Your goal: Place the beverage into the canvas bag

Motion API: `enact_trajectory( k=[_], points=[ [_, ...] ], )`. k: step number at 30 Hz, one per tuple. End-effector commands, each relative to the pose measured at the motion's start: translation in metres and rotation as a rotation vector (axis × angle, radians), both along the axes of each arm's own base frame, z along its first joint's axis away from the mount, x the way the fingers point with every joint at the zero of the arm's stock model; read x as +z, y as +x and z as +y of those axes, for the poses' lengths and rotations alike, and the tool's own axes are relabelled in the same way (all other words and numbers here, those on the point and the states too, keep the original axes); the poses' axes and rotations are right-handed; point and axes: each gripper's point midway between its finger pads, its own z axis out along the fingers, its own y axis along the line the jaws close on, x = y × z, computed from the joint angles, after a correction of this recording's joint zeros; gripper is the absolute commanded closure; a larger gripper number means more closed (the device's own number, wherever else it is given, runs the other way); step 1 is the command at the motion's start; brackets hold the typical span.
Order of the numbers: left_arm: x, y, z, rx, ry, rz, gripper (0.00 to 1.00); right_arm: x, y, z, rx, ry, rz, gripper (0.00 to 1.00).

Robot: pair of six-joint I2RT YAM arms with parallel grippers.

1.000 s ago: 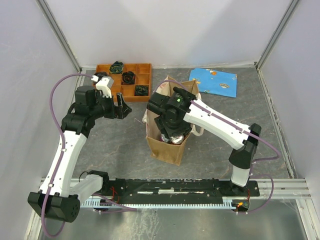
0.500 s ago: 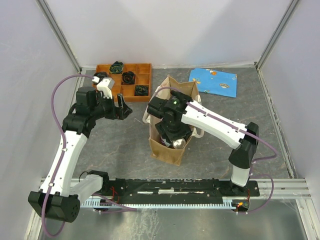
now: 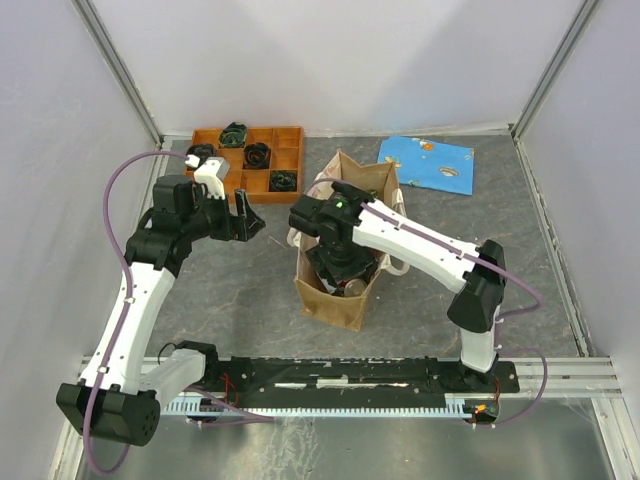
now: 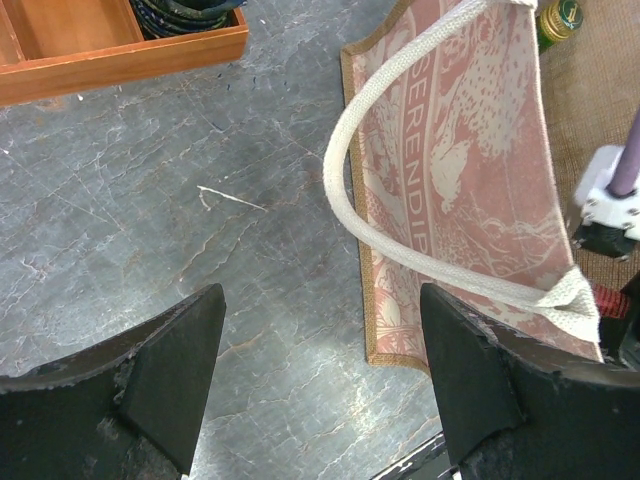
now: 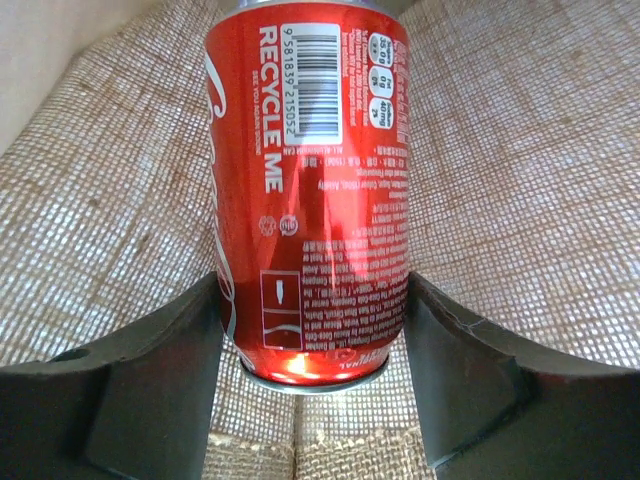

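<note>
Lower now, R gripper [image 5: 312,305] sits inside canvas bag [image 3: 333,301], clamped on red soda can [image 5: 310,180]; L gripper [image 4: 322,310] gapes beside bag.

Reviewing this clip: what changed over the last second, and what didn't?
The right gripper, jaws shut on the red can, went down deeper into the canvas bag. Nothing was released. The left gripper stayed open beside the bag, and the orange tray and blue cloth did not move.
</note>
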Motion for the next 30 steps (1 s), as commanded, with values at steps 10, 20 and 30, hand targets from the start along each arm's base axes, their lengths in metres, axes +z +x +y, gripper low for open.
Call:
enact_trajectory(
  k=[10,20,30],
  points=[
    [0.013,0.010,-0.003,-0.023,-0.003,-0.069,0.15,0.108,0.058,-0.013,-0.114,0.142,-0.335,1.00],
    [0.011,0.013,-0.004,-0.030,0.000,-0.062,0.15,0.160,0.099,-0.094,-0.361,0.149,-0.550,1.00],
    [0.011,0.018,-0.008,-0.042,0.001,-0.056,0.15,0.167,0.093,-0.198,-0.572,0.033,-0.612,1.00]
  ],
)
